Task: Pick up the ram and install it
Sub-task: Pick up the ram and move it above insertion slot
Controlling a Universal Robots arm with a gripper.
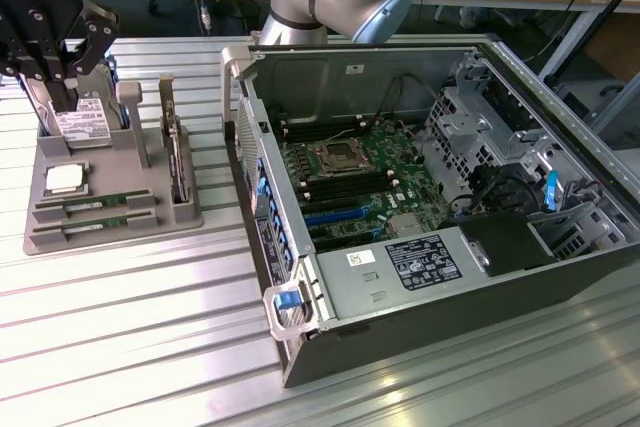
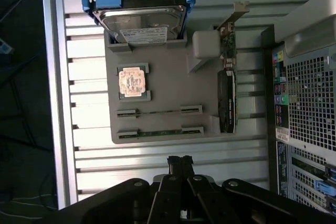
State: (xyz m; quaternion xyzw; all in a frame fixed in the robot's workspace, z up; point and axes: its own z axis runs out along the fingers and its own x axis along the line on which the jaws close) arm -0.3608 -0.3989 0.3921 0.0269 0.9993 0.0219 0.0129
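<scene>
Two ram sticks, thin and green, lie side by side in slots of a grey tray; the ram nearest the tray's middle shows in the wrist view as the ram, with the second stick beside it at the tray's edge. My gripper hangs high above the tray at the exterior view's far left. Its black fingers are shut with nothing between them. In the wrist view my gripper hovers over the slatted table just off the tray's ram side.
The tray also holds a hard drive in a blue caddy, a square processor and an upright expansion card. An open computer case with its motherboard lies at the exterior view's right. The table is slatted aluminium.
</scene>
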